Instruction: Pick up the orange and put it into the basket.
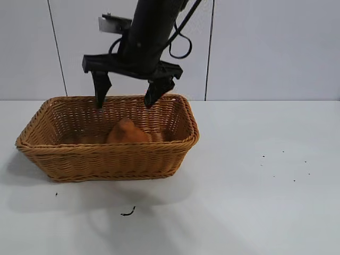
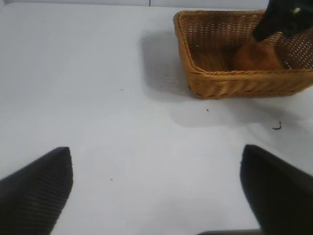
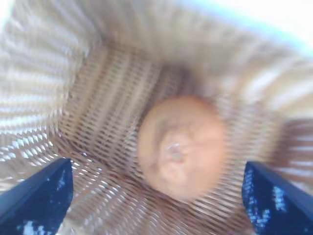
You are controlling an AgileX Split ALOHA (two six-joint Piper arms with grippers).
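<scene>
So on the far left the left hand [image 2: 156,196] is parked low over bare white counter [image 1: 255,202], fingers spread wide apart with nothing between them. From its wrist view there's a big open stretch of counter between it and the basket [image 1: 106,159], just a few tiny dark specks on it.

Moving right, the basket sits on the left half of the counter in the exterior view, long side facing the camera, its sides flaring out up to a braided rim. The orange [image 1: 126,133] is inside it, resting on the woven floor about mid-basket, knob end up. It looks like it has a bit of free floor around it on all sides rather than being jammed against a wall, and its top comes up to about rim level.

Right above that, the right hand [image 1: 126,98] hangs over the back part of the basket, fingers apart and empty, tips pointing down at around the height of the back rim. The right wrist view looks straight down onto the orange, centred between the two fingertips, clearly not touched by either.

In front of the basket there's a small dark curly scrap [image 1: 128,212] on the counter. The whole right half of the counter is open room apart from some scattered specks [image 1: 284,164].
</scene>
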